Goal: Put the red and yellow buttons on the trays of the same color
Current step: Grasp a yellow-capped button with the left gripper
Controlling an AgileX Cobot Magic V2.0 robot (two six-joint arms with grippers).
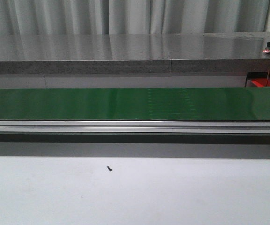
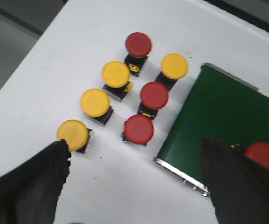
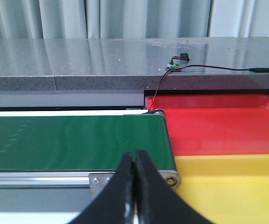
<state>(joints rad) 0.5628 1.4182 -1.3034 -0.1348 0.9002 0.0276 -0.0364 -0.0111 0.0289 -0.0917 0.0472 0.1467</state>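
Fingers of the left tool [image 2: 134, 186], black and spread wide with nothing between them, hang over the white tabletop [image 2: 55, 56]; the cluster of round-capped push buttons lies just ahead, the nearest yellow button [image 2: 73, 133] touching the edge of one finger [image 2: 31, 182] and a red button [image 2: 139, 129] toward the gap's middle. One more red-capped button [image 2: 265, 157] already sits on the green conveyor belt [image 2: 218, 112] beside the other finger. Right tool [image 3: 135, 186], its fingers pressed together and empty, waits at the belt's far end, where the red tray [image 3: 218, 126] and yellow tray [image 3: 237, 186] lie side by side, so the left arm is likely the feeder.
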